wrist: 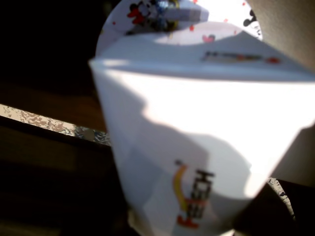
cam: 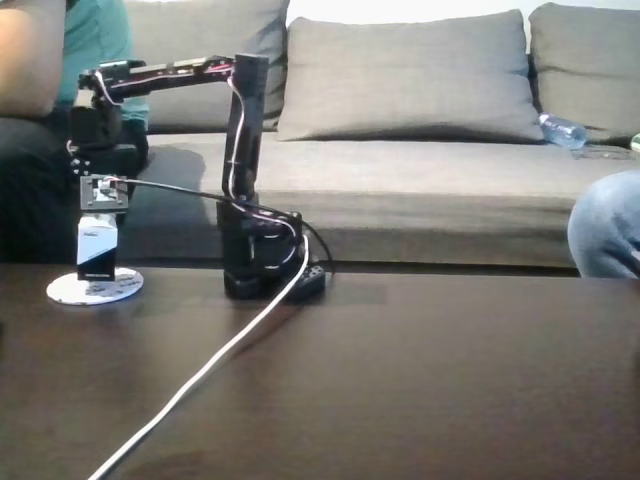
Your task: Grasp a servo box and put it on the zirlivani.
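Observation:
The servo box (cam: 97, 250), white on top and black below, stands upright on the zirlivani (cam: 70, 291), a flat white disc at the left of the dark table. My gripper (cam: 100, 212) hangs straight down right at the box's top; its fingers are not clear enough to judge their grip. In the wrist view the box (wrist: 197, 123) looms very close and blurred, with red and yellow print on its white face. Behind it shows the disc (wrist: 216, 14), printed with small cartoon figures.
The arm's base (cam: 255, 265) stands mid-table with a white cable (cam: 200, 375) running to the front edge. A grey sofa (cam: 420, 130) with a plastic bottle (cam: 562, 131) lies behind. A person sits at the far left (cam: 40, 60); a knee (cam: 605, 225) shows at the right.

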